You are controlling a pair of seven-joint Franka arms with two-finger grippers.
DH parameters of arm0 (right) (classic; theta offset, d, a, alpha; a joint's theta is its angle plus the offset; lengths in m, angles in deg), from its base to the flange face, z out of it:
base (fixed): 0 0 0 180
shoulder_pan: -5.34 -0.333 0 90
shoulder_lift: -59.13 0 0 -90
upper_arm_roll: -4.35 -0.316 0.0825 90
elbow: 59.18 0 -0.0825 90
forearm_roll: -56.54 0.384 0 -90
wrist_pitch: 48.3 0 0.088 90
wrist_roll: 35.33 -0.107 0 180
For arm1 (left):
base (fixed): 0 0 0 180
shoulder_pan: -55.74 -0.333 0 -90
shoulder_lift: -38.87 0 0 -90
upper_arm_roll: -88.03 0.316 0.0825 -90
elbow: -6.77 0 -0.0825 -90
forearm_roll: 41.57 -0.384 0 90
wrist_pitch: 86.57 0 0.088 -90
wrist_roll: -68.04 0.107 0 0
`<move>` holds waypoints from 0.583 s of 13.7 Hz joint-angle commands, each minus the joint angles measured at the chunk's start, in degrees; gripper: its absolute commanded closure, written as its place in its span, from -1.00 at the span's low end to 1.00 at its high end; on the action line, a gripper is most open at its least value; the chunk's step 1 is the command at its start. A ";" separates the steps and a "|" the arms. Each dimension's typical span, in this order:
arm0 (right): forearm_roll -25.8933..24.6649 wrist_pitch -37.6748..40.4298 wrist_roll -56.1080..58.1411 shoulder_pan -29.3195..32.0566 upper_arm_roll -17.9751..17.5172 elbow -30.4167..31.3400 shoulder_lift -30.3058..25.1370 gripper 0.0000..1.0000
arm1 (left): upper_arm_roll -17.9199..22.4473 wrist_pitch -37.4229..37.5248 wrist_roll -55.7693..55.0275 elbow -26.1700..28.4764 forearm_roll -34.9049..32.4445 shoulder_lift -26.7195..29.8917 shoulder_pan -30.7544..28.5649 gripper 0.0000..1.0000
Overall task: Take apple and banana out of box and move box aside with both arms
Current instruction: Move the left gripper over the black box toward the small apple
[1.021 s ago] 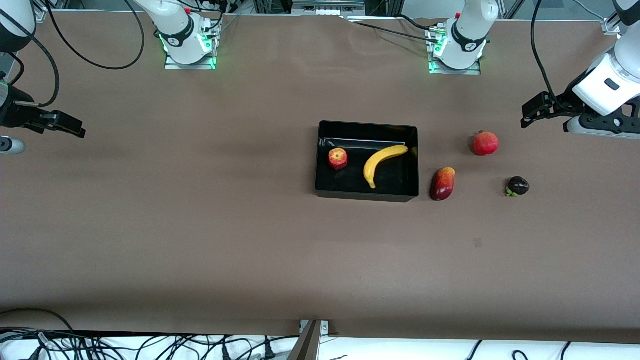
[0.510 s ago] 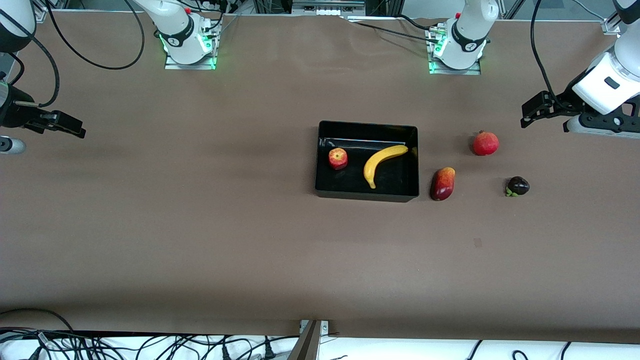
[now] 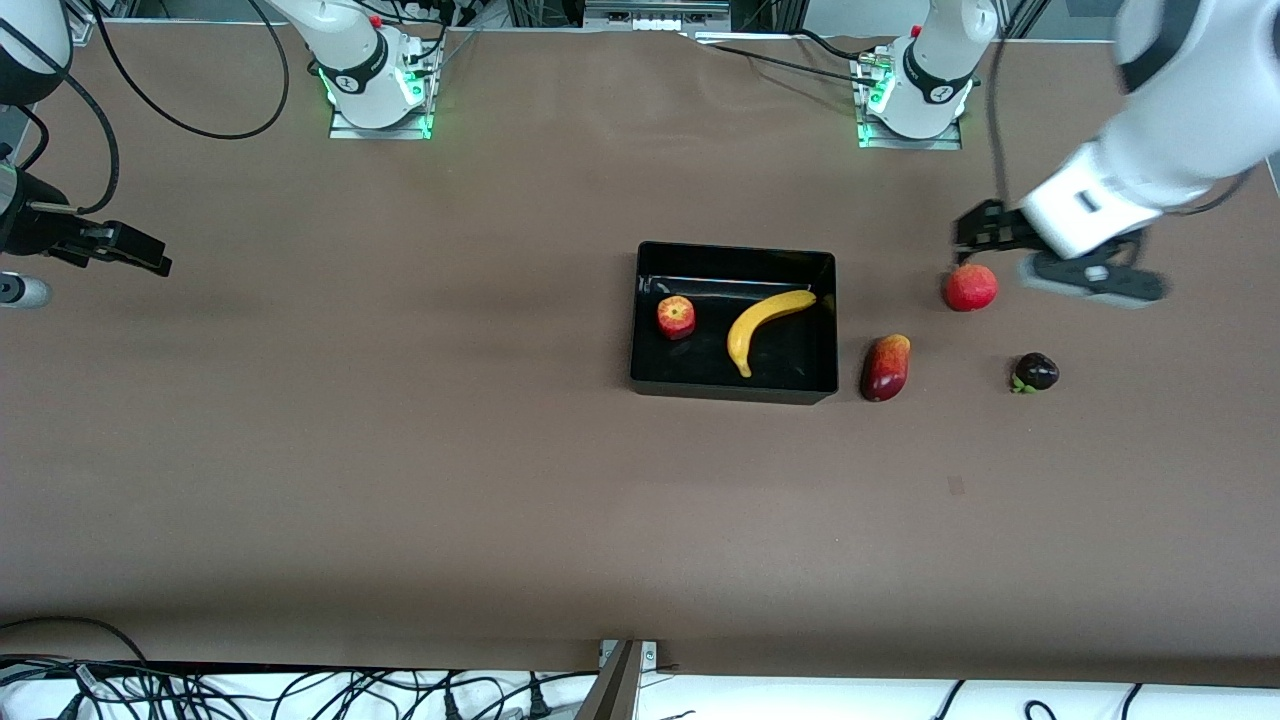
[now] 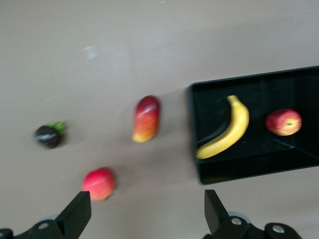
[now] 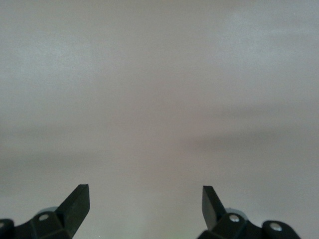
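A broad matte brown tabletop [image 3: 400,480] fills the room; tangled black cables [image 3: 250,690] lie along its 6 o'clock edge.

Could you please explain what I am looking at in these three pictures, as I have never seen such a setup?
Two white robot arms work at a brown table. One picture looks down from across the table; the other two come from cameras on each wrist. A black box holds an apple and a banana. Beside the box, toward the left arm's end, lie a mango, a pomegranate and a dark fruit. The left gripper is open above the pomegranate, holding nothing. The right gripper waits open and empty over bare table.
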 commanded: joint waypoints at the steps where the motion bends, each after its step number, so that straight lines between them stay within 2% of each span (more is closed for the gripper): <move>1: 1.07 0.60 0.00 0.71 -0.48 0.11 -0.40 -1.00 | -5.78 -7.55 -6.57 2.70 0.75 -1.73 2.70 -1.00; 2: 1.07 0.60 0.00 0.71 -0.48 0.11 -0.40 -1.00 | -7.36 -12.64 -10.00 5.51 0.75 -2.43 4.71 -1.00; 4: 1.07 0.60 0.00 0.71 -0.48 0.11 -0.40 -1.00 | -7.91 -21.96 -16.94 8.60 0.75 -6.45 10.07 -1.00; 8: 1.07 0.69 0.00 0.71 -0.40 0.11 -0.40 -1.00 | -7.82 -36.22 -20.75 8.35 0.48 -18.40 17.20 -1.00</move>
